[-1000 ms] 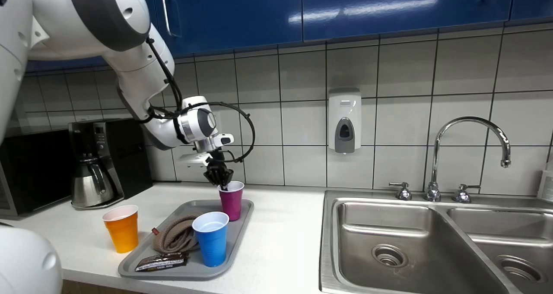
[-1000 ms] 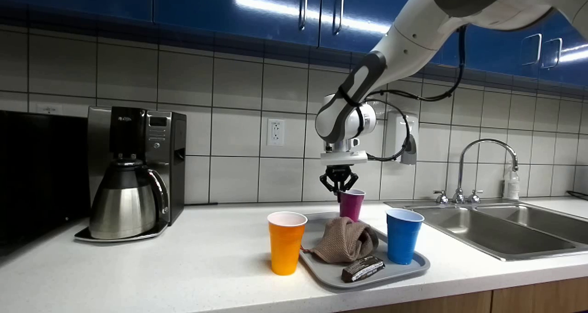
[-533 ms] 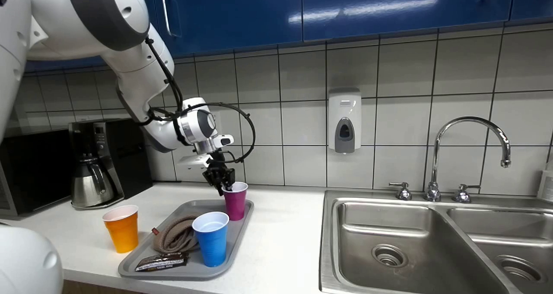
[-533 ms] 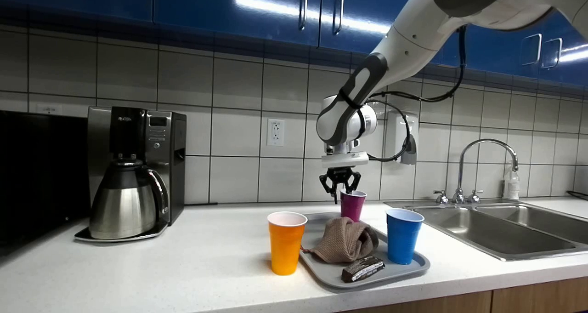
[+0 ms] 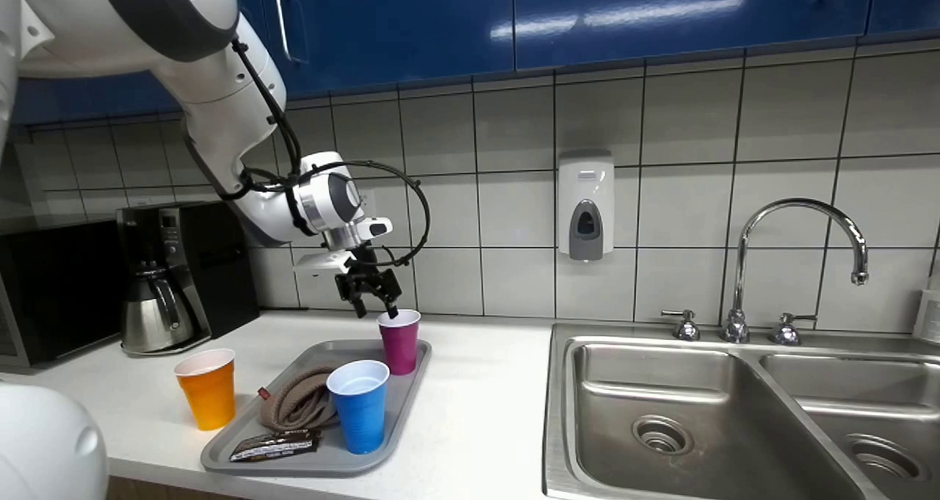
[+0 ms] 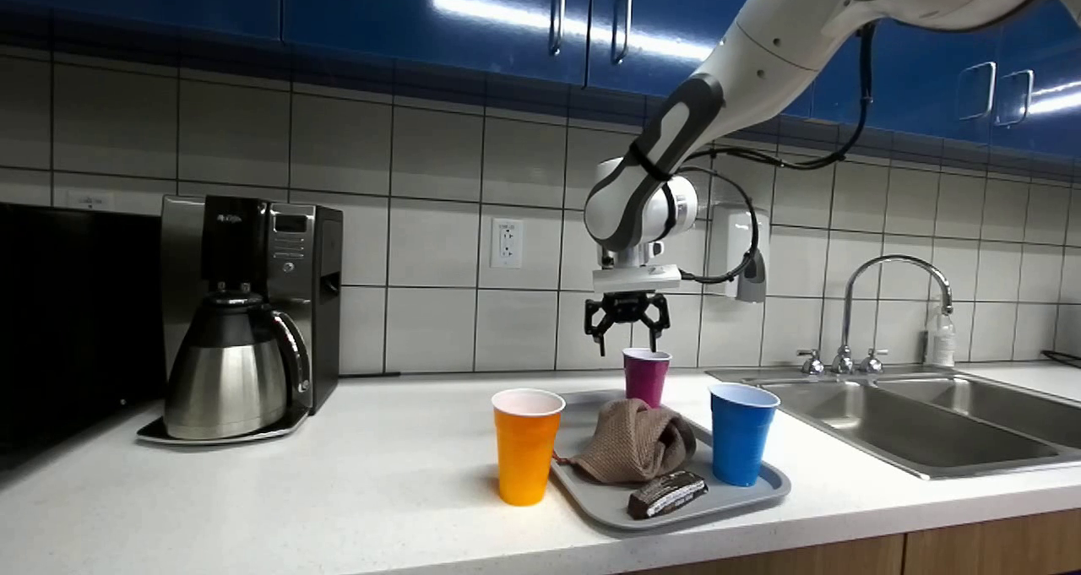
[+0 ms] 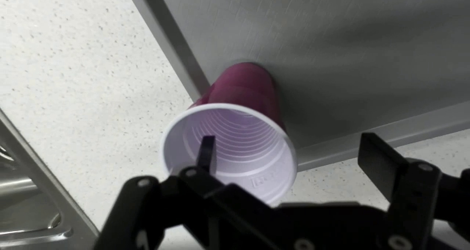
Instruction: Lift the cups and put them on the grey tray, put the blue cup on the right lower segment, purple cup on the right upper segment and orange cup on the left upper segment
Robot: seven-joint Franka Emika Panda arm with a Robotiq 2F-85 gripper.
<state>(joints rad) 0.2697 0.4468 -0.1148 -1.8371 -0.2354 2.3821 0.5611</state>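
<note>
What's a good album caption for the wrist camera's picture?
Open gripper close to the purple cup, which stands in a corner of the grey tray, steel sink at lower left.

legible text: nil, no brand, word or number made out in any view; print seen but unresolved: pale lettering (image 5: 269,448) along the dark wrapper (image 6: 667,494) lying on the grey tray (image 5: 345,352), characters too small; light logo (image 6: 229,218) on the black upper front of the coffee maker (image 6: 291,290), blurred; tiny marks on its control panel (image 6: 289,244), same; small line of marks (image 6: 507,225) at the top of the outlet plate (image 6: 507,243), too fine; wrist view, raised mark (image 7: 259,181) on the inner wall of the purple cup (image 7: 242,143) near the rim, shape unclear, not readable
</note>
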